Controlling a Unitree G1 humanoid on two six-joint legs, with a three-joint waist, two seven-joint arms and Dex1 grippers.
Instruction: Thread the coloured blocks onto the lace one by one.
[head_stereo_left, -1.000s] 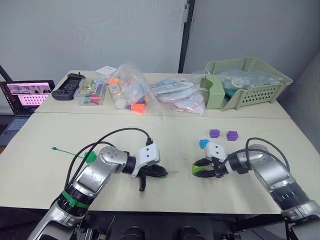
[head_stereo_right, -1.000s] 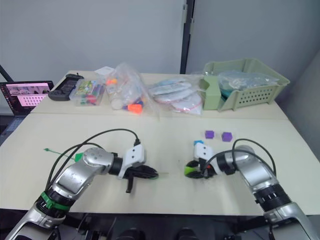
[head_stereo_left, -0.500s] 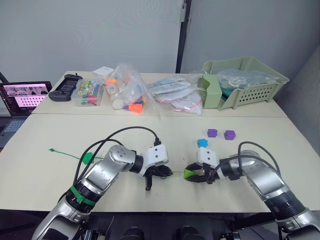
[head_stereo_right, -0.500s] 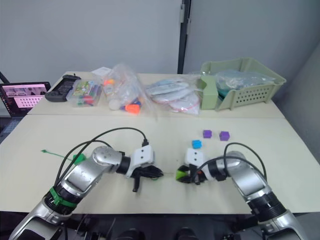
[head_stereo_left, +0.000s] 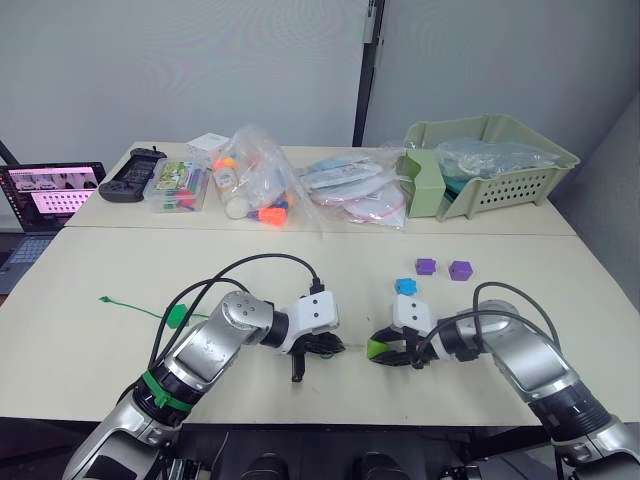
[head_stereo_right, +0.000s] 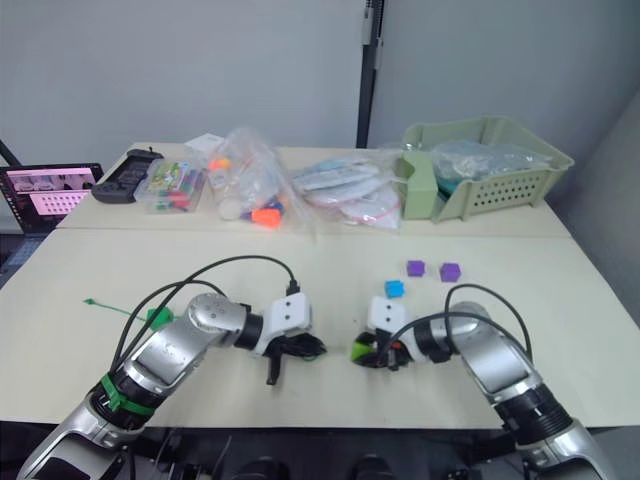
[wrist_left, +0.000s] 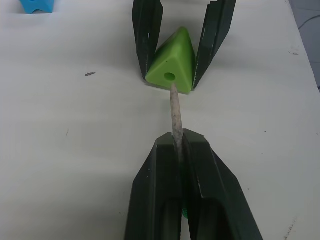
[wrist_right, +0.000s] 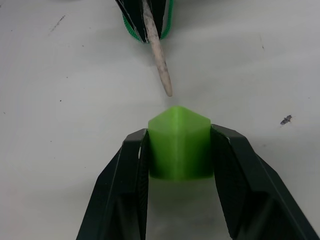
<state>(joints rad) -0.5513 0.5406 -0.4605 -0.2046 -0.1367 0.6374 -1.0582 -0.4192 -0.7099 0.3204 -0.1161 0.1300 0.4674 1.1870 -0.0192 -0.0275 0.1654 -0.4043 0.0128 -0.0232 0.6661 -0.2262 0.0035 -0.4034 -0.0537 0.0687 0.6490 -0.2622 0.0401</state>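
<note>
Both grippers are clamped: the left gripper (wrist_left: 181, 145) pinches the lace (wrist_left: 175, 107), its tip aimed lengthwise at the hole of the light green block (wrist_left: 173, 61) gripped by the right gripper (wrist_right: 179, 150).

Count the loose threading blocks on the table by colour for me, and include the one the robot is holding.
Purple blocks: 2
Blue block: 1
Light green block: 1, held in the right gripper
Dark green block: 1, on the lace by the left arm
Total: 5
</note>
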